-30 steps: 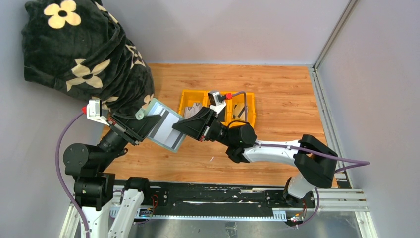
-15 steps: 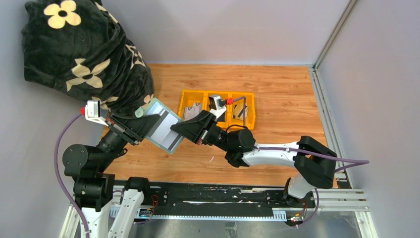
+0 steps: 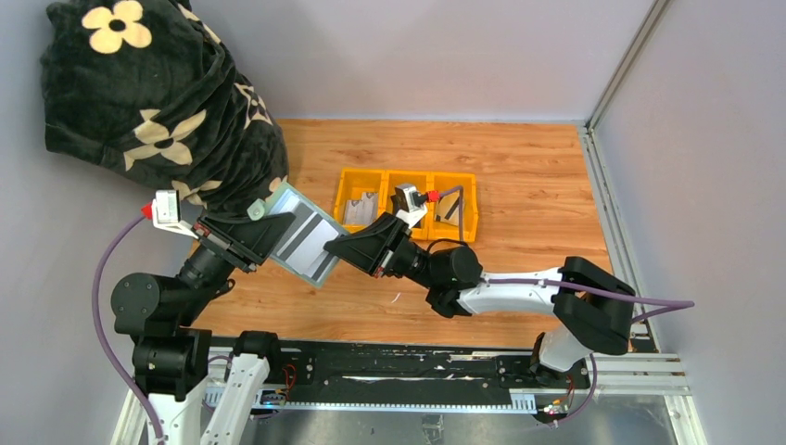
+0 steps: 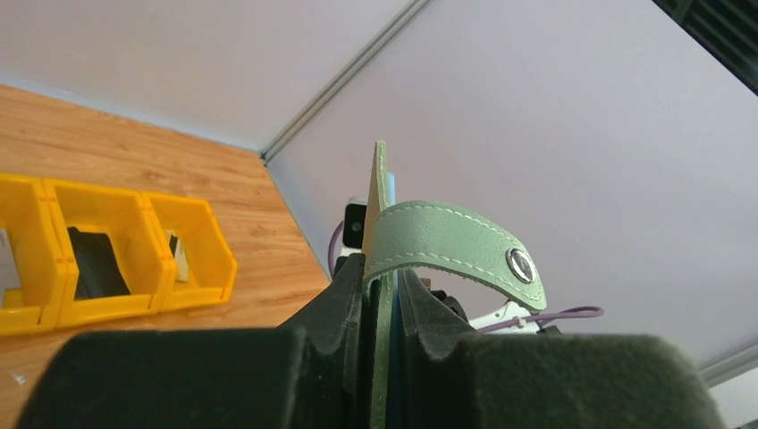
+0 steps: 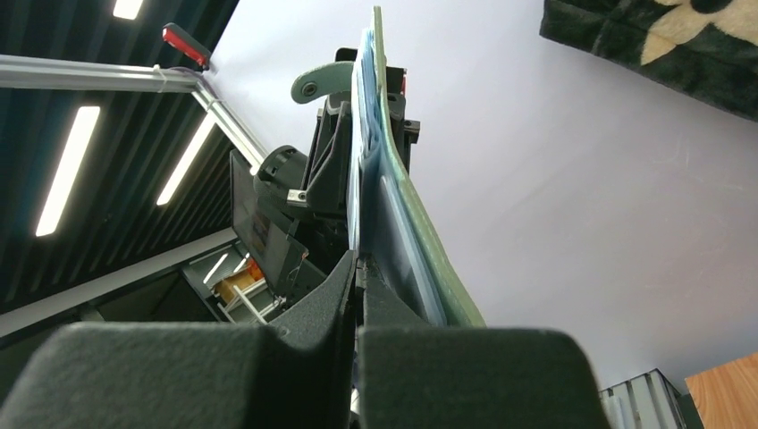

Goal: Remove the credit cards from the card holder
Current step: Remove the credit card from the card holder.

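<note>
The card holder (image 3: 295,206) is a sage-green wallet, held off the table and spread open. A pale grey-striped credit card (image 3: 304,239) shows on its inner face. My left gripper (image 3: 267,239) is shut on the holder's left side. In the left wrist view its jaws (image 4: 383,288) clamp the green edge under the clasp strap (image 4: 447,237). My right gripper (image 3: 332,248) is at the holder's right edge. In the right wrist view it (image 5: 359,266) is shut, with the card's thin pale edge (image 5: 360,161) running in between the tips beside the holder (image 5: 420,241).
A yellow three-compartment tray (image 3: 470,197) stands just behind the right gripper, with cards (image 3: 360,209) lying in its compartments. A dark flowered blanket (image 3: 158,102) is heaped at the back left, close to the left arm. Grey walls close off the back and right.
The left arm has drawn the card holder a little left. The right gripper has dropped slightly towards the near side, still at the holder's right edge.
</note>
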Robot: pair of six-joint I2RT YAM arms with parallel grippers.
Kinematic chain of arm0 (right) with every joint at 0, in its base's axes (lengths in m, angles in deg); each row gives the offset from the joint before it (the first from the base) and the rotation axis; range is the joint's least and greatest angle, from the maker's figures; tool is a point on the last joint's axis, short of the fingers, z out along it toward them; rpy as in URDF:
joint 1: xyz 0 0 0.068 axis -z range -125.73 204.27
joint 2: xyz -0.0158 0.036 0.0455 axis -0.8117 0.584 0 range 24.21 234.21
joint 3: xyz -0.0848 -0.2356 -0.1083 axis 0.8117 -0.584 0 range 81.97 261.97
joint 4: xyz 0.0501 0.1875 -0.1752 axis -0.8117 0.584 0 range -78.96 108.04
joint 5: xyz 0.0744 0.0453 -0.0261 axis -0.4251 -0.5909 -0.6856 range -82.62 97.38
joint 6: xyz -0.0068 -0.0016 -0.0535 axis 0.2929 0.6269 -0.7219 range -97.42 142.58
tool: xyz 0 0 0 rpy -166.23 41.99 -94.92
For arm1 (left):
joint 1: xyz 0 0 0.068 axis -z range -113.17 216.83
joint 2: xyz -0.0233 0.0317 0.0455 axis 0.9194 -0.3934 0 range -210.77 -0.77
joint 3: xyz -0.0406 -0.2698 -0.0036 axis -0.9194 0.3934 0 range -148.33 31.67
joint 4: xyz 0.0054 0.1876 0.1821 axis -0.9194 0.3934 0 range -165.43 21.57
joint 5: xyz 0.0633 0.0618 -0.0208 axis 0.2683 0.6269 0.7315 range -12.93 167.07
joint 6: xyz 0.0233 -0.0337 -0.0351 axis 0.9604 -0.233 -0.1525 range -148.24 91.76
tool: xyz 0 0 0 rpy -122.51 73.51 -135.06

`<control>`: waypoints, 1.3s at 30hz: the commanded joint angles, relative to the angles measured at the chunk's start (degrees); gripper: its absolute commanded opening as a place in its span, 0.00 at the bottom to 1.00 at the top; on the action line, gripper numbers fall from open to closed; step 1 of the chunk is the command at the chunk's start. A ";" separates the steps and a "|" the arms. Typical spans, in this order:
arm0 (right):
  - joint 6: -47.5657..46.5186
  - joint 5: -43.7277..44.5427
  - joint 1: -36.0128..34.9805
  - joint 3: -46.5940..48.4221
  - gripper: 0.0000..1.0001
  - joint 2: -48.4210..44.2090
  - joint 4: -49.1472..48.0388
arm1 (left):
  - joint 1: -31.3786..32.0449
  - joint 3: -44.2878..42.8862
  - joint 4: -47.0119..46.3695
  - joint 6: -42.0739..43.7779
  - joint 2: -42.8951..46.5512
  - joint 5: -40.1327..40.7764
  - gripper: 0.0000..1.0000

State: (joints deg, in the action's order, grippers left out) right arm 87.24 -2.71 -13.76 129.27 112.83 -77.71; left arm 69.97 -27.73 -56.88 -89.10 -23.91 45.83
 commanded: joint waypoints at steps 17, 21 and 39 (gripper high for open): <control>1.87 -8.29 0.78 7.30 0.17 0.71 1.65 | -0.06 -1.70 -3.45 0.78 -0.07 1.65 0.04; 2.24 -8.21 0.62 7.07 0.30 1.20 1.42 | -0.06 -1.70 -3.28 0.95 0.00 1.71 0.04; 3.36 -8.72 0.42 7.45 0.00 2.00 -0.10 | -0.04 -1.97 -2.65 1.60 0.06 2.34 0.03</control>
State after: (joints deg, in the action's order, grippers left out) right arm 90.76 -10.43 -12.98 138.85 116.54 -74.71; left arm 69.97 -29.39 -58.65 -88.42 -23.91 46.86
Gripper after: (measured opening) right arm 0.041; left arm 0.156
